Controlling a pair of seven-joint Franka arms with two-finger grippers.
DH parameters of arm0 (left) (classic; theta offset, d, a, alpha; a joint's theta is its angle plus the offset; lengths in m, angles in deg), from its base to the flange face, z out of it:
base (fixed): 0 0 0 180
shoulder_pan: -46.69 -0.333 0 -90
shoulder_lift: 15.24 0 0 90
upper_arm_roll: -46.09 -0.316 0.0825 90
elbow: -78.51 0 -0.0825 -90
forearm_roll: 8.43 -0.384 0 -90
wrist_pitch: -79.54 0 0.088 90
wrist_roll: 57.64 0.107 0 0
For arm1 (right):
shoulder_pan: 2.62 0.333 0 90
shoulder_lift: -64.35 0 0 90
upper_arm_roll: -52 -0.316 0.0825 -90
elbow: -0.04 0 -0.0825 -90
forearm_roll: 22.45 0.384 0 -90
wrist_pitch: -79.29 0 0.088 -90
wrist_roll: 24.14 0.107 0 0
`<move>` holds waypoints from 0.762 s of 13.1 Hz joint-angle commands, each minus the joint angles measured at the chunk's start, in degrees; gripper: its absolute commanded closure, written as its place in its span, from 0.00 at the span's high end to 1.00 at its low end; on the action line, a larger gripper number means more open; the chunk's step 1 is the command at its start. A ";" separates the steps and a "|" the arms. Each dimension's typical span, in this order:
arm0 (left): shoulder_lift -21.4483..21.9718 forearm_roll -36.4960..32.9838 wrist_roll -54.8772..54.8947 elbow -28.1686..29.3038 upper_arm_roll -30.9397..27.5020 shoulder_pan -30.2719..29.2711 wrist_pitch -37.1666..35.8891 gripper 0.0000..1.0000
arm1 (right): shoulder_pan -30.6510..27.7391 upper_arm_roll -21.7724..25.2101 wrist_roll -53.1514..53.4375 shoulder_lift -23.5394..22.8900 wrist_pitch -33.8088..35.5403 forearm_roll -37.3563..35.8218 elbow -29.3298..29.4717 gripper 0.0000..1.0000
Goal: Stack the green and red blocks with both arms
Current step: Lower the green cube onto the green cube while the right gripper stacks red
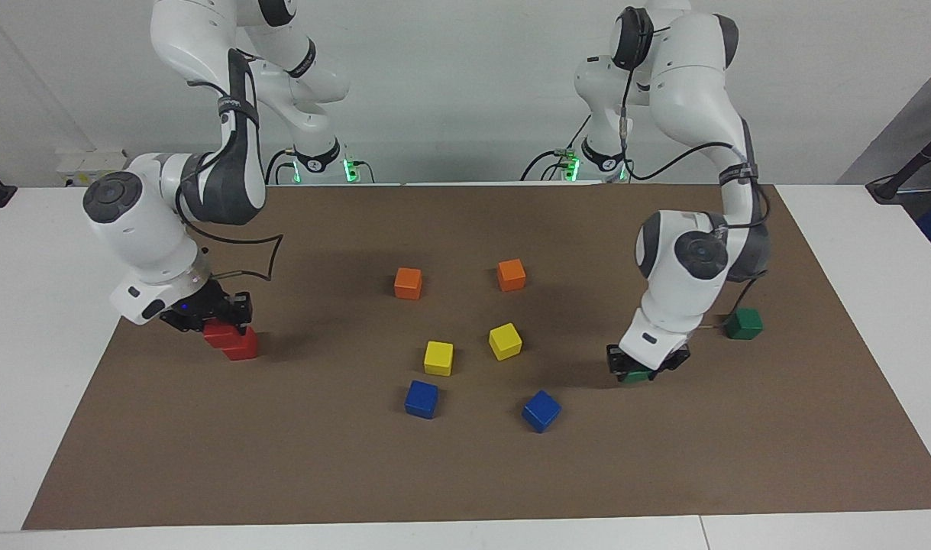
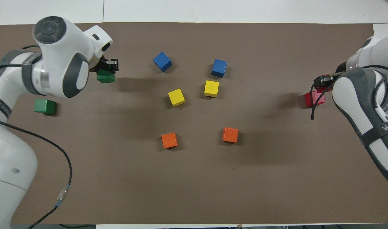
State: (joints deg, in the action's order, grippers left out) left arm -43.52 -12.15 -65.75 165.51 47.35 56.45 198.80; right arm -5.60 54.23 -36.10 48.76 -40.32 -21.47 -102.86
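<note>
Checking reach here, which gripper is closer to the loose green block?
Left. The left gripper is holding another green cube above the table, a way off from the loose green block; the right gripper is at the red blocks, at the table's right-arm end.

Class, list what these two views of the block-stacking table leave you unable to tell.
1. Right gripper at the red blocks: whether one red block sits squarely on the other; the gripper covers them in the facing view, the arm overhead.
2. Left gripper: it hides most of the green block it holds in the facing view, but the block shows overhead.
3. The other green block shows fully.
</note>
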 commanded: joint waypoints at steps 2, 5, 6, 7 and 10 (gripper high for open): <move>11.03 0.72 14.83 10.00 0.50 -8.68 -2.81 0.00 | -1.06 -0.56 -0.52 3.37 -2.65 0.34 -5.64 0.00; 13.51 3.80 30.92 13.63 0.50 -16.42 -2.11 0.00 | -1.50 -0.56 -0.61 4.16 -6.68 0.34 -8.71 0.00; 13.69 4.33 34.45 14.50 0.50 -18.45 -1.50 0.00 | -1.50 -0.56 -0.70 4.07 -7.48 0.34 -8.89 0.00; 14.13 5.03 36.92 15.55 0.50 -19.77 -0.36 0.00 | -1.59 -0.56 -0.78 3.90 -8.27 0.25 -9.07 0.00; 16.15 6.26 40.80 22.74 0.50 -21.89 8.40 0.00 | -1.68 -0.56 -0.87 3.46 -9.24 0.16 -9.51 0.00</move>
State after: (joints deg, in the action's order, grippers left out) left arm -31.11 -7.28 -27.32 181.15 47.29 35.41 201.02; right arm -6.28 54.24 -36.10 50.85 -48.00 -21.47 -110.36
